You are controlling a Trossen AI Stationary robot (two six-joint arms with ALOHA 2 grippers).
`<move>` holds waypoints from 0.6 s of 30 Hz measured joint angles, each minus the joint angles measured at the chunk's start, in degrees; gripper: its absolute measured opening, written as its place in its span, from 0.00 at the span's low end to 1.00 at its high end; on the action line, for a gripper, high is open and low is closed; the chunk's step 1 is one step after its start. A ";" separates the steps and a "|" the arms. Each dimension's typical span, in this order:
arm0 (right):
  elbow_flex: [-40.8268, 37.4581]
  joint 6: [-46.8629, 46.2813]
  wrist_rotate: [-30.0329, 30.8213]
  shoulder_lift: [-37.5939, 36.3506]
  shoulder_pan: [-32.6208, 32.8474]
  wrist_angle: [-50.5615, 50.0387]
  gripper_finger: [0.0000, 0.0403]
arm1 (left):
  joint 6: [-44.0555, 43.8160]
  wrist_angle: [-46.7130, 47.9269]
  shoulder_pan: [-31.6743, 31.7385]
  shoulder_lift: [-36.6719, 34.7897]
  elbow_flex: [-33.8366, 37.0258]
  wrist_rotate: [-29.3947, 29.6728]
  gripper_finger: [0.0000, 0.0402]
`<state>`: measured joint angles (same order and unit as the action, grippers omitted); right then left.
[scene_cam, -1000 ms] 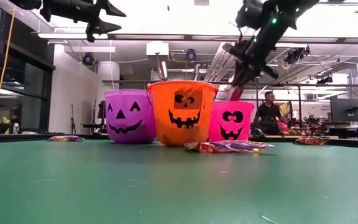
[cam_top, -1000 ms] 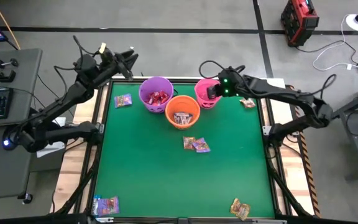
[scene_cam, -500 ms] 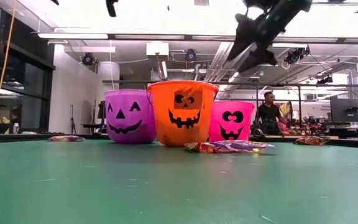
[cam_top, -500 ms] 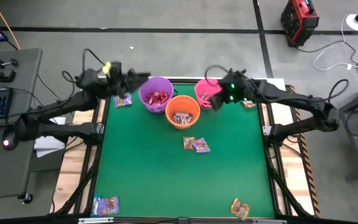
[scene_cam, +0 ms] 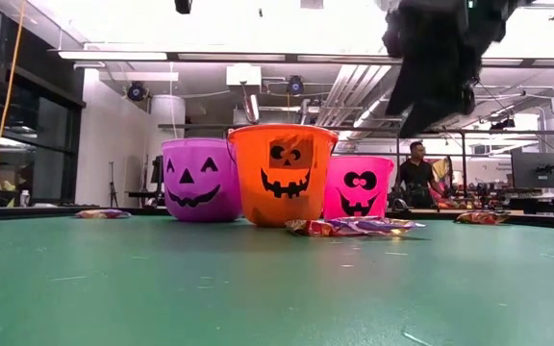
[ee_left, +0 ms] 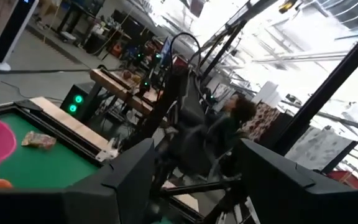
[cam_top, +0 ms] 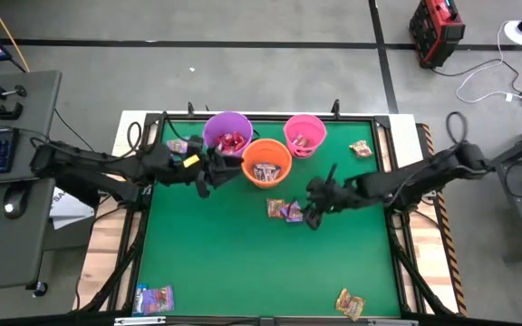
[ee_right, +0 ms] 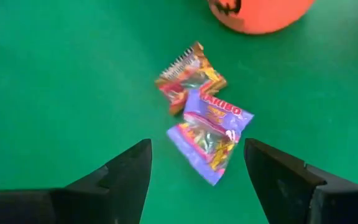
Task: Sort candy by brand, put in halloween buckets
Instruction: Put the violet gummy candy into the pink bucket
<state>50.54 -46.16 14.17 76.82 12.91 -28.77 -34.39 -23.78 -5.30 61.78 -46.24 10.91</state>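
Three halloween buckets stand at the far middle: purple [cam_top: 227,136], orange [cam_top: 266,163], pink [cam_top: 304,134], each with candy inside. A gold-and-red candy [ee_right: 190,77] and a purple candy [ee_right: 210,134] lie together on the green table, just in front of the orange bucket. My right gripper [cam_top: 314,204] hovers open just right of this pair, and in its wrist view the fingers [ee_right: 126,174] stand on either side below the purple candy, touching nothing. My left gripper [cam_top: 212,172] is open, between the purple and orange buckets, holding nothing.
Loose candy lies left of the purple bucket [cam_top: 178,146], at the far right [cam_top: 361,149], near the front left corner [cam_top: 156,297] and at the front right [cam_top: 350,304]. A person [scene_cam: 415,173] stands in the room beyond the table.
My right gripper has opened over the pink bucket, then swung toward the near edge and down to the pair of candies before the orange bucket. My left gripper has come from behind the purple bucket toward the near side and right, to the orange bucket's left.
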 joint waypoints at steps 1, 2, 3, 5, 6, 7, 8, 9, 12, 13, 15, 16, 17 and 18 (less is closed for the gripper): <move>-0.53 0.09 0.86 1.50 0.51 1.34 0.62 | 0.06 -0.17 -0.20 0.20 0.00 0.05 0.55; -0.90 0.67 1.71 3.17 0.87 2.57 0.62 | 0.13 -0.05 -0.20 0.21 0.00 0.04 0.55; -0.94 1.85 2.20 4.99 1.02 3.11 0.62 | 0.12 -0.07 -0.18 0.20 0.00 0.02 0.55; -0.84 4.53 2.18 8.73 1.00 3.42 0.62 | 0.17 -0.09 -0.11 -0.01 0.00 0.02 0.55; -0.67 5.54 2.15 10.46 0.97 3.32 0.62 | 0.39 -0.09 0.01 -0.20 0.00 0.00 0.55; -0.40 6.29 2.20 12.13 0.90 3.34 0.62 | 0.78 -0.08 0.02 -0.45 0.00 -0.11 0.55; -0.10 7.06 2.21 13.62 0.87 3.48 0.62 | 1.29 -0.08 0.02 -0.69 0.00 -0.27 0.55; 0.00 7.44 2.20 15.08 0.87 3.88 0.62 | 1.71 -0.20 0.02 -0.78 0.00 -0.29 0.55; 0.02 7.53 1.22 19.07 0.87 5.60 0.62 | 2.08 0.26 0.02 -1.10 0.00 -0.43 0.55; 0.02 7.55 0.51 20.11 0.87 6.44 0.62 | 2.08 0.09 0.02 -1.13 0.00 -0.46 0.55; 0.06 7.26 -0.83 21.84 0.98 7.75 0.61 | 2.10 0.12 0.02 -1.31 0.00 -0.77 0.55; 0.23 6.36 -0.67 22.42 1.02 7.87 0.60 | 2.10 0.24 0.02 -1.38 0.00 -1.44 0.55; 0.25 5.11 -0.60 22.71 1.02 7.77 0.59 | 2.10 0.27 0.02 -1.40 0.00 -1.98 0.55; 0.33 3.73 -0.45 22.81 1.02 7.47 0.56 | 2.10 0.25 0.02 -1.43 0.00 -2.43 0.55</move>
<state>50.87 -42.43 13.72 99.63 13.93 -21.30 -32.29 -23.53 -5.28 60.36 -46.24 8.48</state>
